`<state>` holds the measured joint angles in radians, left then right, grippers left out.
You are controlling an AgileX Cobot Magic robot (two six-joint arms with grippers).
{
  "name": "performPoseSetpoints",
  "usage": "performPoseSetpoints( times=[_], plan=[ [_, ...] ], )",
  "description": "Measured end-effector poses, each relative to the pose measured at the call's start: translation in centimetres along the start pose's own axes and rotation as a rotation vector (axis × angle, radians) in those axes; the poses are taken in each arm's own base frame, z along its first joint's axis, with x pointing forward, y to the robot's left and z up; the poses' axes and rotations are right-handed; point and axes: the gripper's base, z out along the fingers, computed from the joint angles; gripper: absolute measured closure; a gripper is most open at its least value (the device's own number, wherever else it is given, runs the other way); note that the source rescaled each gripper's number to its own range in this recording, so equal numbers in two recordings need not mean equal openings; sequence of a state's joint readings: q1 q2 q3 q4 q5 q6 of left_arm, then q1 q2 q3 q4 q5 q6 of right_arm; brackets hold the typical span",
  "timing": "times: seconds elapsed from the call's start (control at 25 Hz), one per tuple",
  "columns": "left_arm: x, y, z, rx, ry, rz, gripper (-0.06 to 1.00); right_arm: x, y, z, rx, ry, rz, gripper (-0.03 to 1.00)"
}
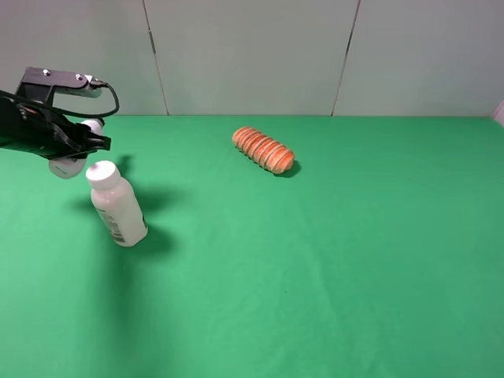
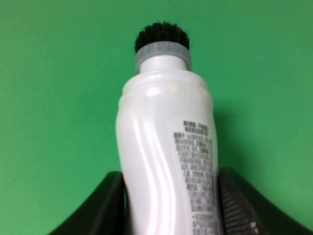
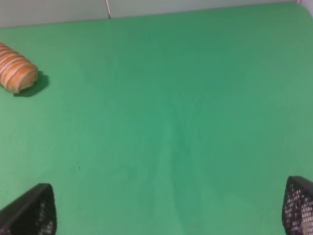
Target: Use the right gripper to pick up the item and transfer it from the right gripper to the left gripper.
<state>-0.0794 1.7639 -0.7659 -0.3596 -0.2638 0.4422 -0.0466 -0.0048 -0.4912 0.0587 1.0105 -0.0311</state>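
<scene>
White plastic, the item (image 2: 166, 147) sits clamped in the left gripper (image 2: 171, 205), just above the white-capped bottle (image 1: 116, 203). The right gripper (image 3: 166, 215) hangs spread and empty, so the handover looks complete.

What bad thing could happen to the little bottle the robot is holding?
The left gripper pinches the small bottle around its middle, with its brush tip sticking out, and it might tip or slip. If it drops, it could hit the bigger white-capped bottle standing on the green table close by and knock it over.
</scene>
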Motion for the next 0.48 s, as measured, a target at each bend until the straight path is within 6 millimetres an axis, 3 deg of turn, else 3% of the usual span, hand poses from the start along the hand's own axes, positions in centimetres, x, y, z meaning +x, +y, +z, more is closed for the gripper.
performPoseSetpoints(
  times=[0.28,0.48],
  plan=[
    [2.7,-0.5,2.5,-0.004,0.080,0.005,0.94,0.0,0.0,0.0,0.000,0.000,0.000,-0.03],
    [3.1,-0.5,3.0,-0.012,0.079,0.007,0.94,0.0,0.0,0.0,-0.002,-0.001,0.001,-0.03]
  ],
)
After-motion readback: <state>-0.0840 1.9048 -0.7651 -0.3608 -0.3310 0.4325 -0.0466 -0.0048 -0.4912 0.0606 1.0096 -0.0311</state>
